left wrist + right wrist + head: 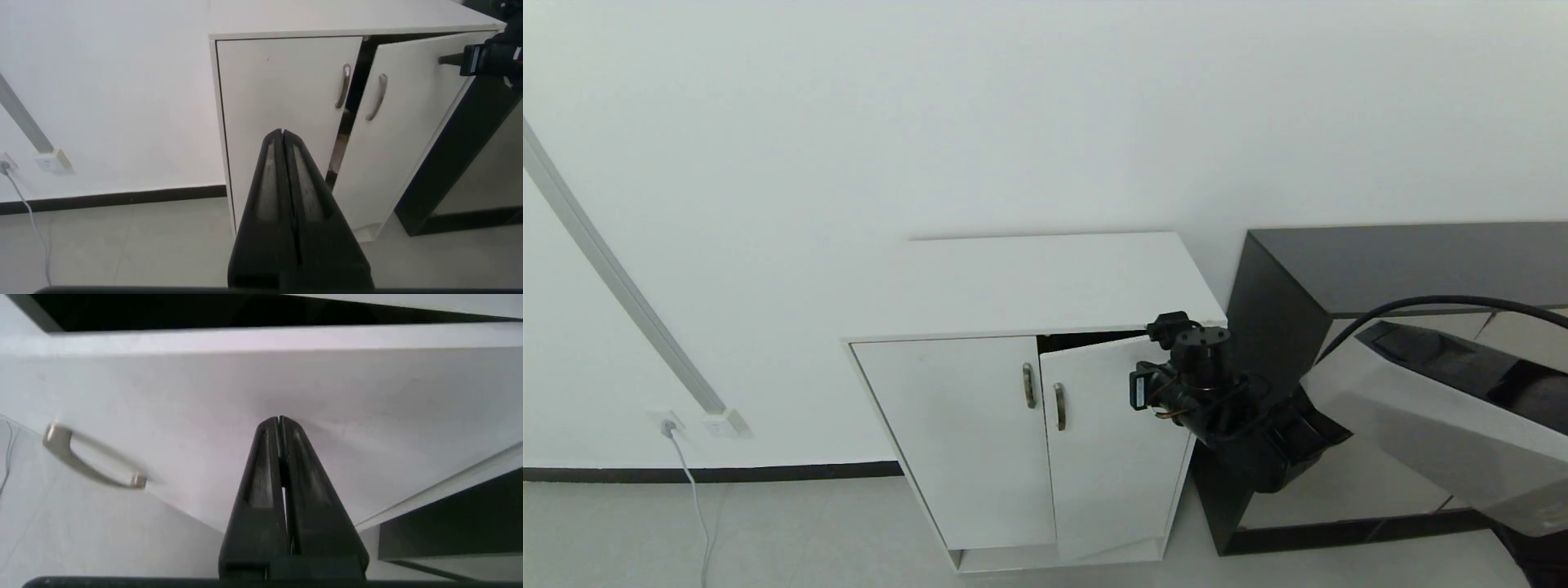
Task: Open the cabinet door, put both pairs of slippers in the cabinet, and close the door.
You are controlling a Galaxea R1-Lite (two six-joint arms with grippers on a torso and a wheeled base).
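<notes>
Cabinet (1045, 278) is white and stands on the floor against the wall, just beside a black unit (1282, 310) on its right. Count: one cabinet, two doors, two handles, two claws. Left door (956, 441) is shut flush. Right door (1111, 457) is ajar, with a dark gap showing along its top edge and its handle side swung out a bit. Right claw (1158, 329) is up at the top of the right door toward the hinge side, fingers pressed together and pinching nothing. In the right wrist view the tips sit at the door face just under the top edge; can't tell if they're touching. Left claw (282, 135) is also pressed together and empty, hanging back well apart from the cabinet front and aimed at the left door. Handling guess: the door is a stiff flat panel, light, swinging freely on its hinges, and the smooth face is slippery for a closed claw. Pushing near the hinge gives poor leverage. Better grab is the right door handle (1059, 406), a slim metal bow next to the left door handle (1028, 385), or hook the free edge at the gap.
</notes>
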